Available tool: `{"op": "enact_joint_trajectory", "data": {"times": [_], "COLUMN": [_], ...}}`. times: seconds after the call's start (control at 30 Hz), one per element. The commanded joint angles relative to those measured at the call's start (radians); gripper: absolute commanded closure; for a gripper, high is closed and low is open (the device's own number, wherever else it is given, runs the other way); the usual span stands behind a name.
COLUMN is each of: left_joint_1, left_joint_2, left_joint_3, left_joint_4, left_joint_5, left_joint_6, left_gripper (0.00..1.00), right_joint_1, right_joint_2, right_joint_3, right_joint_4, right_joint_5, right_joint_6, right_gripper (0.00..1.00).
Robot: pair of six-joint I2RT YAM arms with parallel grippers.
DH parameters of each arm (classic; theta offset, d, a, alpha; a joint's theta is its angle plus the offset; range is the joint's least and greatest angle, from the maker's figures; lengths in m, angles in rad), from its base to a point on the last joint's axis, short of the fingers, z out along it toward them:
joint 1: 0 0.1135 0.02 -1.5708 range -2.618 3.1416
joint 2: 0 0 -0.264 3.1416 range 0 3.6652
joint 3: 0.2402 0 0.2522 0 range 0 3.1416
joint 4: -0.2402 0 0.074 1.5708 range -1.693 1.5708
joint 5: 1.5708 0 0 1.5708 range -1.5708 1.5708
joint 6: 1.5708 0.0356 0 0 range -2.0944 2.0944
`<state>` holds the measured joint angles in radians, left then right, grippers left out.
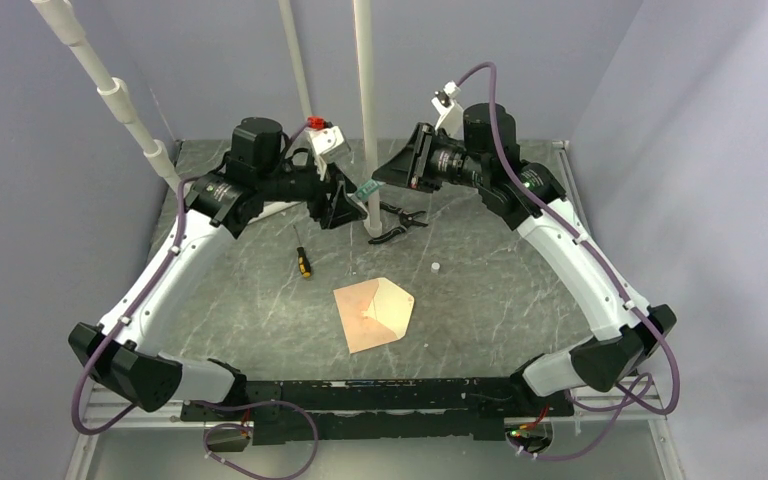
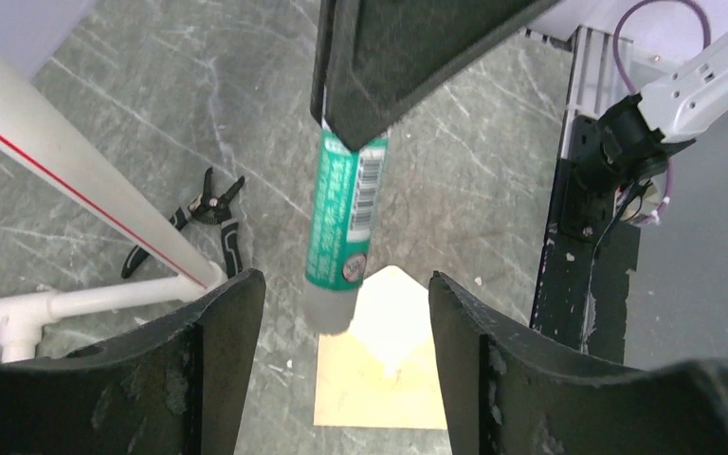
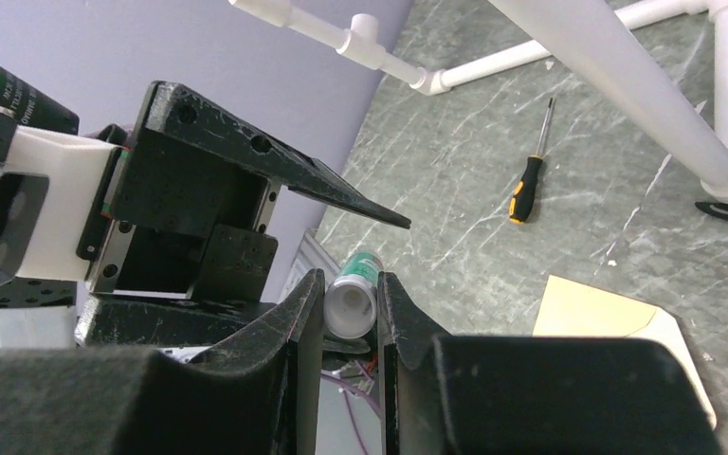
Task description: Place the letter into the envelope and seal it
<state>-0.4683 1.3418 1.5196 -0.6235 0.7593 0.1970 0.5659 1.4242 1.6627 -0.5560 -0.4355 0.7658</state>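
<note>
Fingers of the right pincer [image 3: 351, 289] were clamped on a green-labelled plastic glue stick [image 2: 346, 223], held up over the grey marbled table [image 1: 260, 300]. The left pincer [image 2: 346, 284] stood wide around the stick's lower end, not touching it. The peach-tan paper envelope [image 1: 372, 313] lay flat on the table, pointed flap open

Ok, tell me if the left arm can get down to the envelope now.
Probably yes: the left gripper is open and empty, and the envelope lies uncovered. It must first clear the glue stick held by the right gripper.
</note>
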Motion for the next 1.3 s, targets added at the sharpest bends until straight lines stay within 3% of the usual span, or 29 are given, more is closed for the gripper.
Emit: {"op": "enact_joint_trajectory", "data": {"times": [0.0, 0.3, 0.63, 0.7, 0.8, 0.83, 0.93, 1.27], "left_joint_1": [0.011, 0.013, 0.013, 0.013, 0.013, 0.013, 0.013, 0.013], "left_joint_2": [0.027, 0.01, 0.016, 0.012, 0.011, 0.013, 0.026, 0.054], "left_joint_3": [0.017, -0.01, 0.002, 0.005, 0.009, 0.011, 0.028, 0.067], "left_joint_4": [0.092, 0.113, 0.093, 0.093, 0.095, 0.092, 0.055, 0.008], "left_joint_5": [0.072, 0.144, 0.119, 0.101, 0.091, 0.094, 0.1, 0.08], "left_joint_6": [-0.081, -0.102, -0.086, -0.08, -0.074, -0.068, -0.03, 0.01], "left_gripper": [0.36, 0.59, 0.97, 0.97, 0.98, 0.98, 0.98, 0.97], "right_joint_1": [-0.01, -0.027, -0.029, -0.029, -0.028, -0.028, -0.018, 0.006], "right_joint_2": [-0.032, -0.066, -0.065, -0.069, -0.071, -0.069, -0.045, 0.007], "right_joint_3": [-0.011, -0.054, -0.07, -0.08, -0.098, -0.1, -0.094, -0.074], "right_joint_4": [0.061, 0.129, 0.167, 0.177, 0.176, 0.173, 0.155, 0.141], "right_joint_5": [-0.038, -0.064, -0.09, -0.096, -0.111, -0.121, -0.145, -0.168], "right_joint_6": [0.029, 0.075, 0.107, 0.109, 0.092, 0.082, 0.048, 0.023], "right_gripper": [1.0, 1.0, 1.0, 0.94, 0.54, 0.5, 0.49, 0.69]}}
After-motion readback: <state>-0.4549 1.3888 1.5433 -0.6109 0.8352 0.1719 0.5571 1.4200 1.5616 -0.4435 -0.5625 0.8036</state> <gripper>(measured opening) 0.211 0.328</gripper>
